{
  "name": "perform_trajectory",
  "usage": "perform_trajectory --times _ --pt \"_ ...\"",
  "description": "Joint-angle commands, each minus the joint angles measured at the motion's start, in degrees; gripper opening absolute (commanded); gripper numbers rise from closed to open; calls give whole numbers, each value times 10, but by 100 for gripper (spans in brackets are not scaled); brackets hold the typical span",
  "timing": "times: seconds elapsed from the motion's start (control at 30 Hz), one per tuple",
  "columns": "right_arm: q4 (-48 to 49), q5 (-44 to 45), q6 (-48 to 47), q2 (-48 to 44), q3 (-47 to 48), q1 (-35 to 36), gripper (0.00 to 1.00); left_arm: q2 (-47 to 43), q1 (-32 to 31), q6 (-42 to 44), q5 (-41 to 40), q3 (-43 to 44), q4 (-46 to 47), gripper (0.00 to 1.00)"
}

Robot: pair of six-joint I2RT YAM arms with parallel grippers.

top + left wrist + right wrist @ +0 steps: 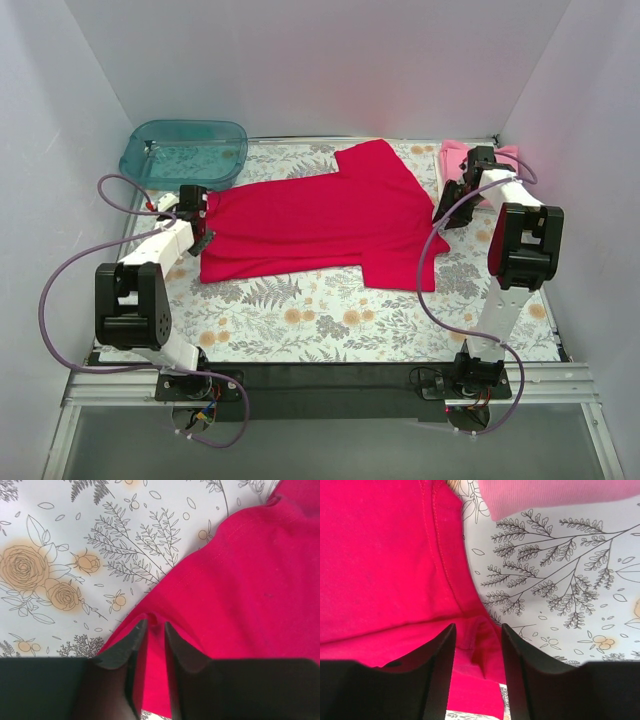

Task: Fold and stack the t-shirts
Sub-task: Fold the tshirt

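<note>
Red shirt [320, 215] flat across mid-counter [330, 315], hem to the left, neck end to the right. Pink shirt [452, 155] tucked at the back right corner, close by the right arm. Left claw [155, 626] in the air above the hem end, fingers [131, 647] nearly pressed together, holding nothing. Right claw [478, 628] at the opposite edge, wider gap, a ruck of red loose below it (not a pinch, fingers opening).

Now the hazards. First, a possible shallow bite on the left once that claw closes: barely any cloth past the tips, so a likely slip-out on any lift or pull, with a dropped hem and a lopsided fold to follow. Second, uneven lifting, one end up faster than the other: a twisted, diagonal crease instead of a clean fold. Third, on the right, possibly only the top layer caught once that claw closes; then a peeling-apart of the layers and a back panel dragged along the counter. Also worth watching: pink shirt very near the right claw, easy to snag or sweep aside on a swing. Tub [185, 152] just beyond the left claw at the back left, a possible bump for that wrist. No fold yet in the red shirt, no stack; early days.
</note>
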Motion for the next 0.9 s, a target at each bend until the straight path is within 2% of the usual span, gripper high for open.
perform_trajectory --times 0.0,0.03,0.13,0.27,0.5,0.87 --pt "12 13 -7 -56 -2 -1 43 -63 5 -14 -31 -5 -16 23" --pt "12 17 -7 -62 -9 -4 43 -74 5 -17 -27 -10 -18 32" --pt "15 11 -3 -91 -48 -22 46 -133 6 -30 -18 -37 -19 46" --pt "39 -18 4 -134 -113 -50 51 -179 6 -43 -14 -66 -52 59" --pt "111 -89 33 -179 -210 -69 56 -227 6 -77 21 -144 -76 62" --pt "169 -124 48 -198 -268 -72 55 -220 6 -94 58 -195 -40 62"
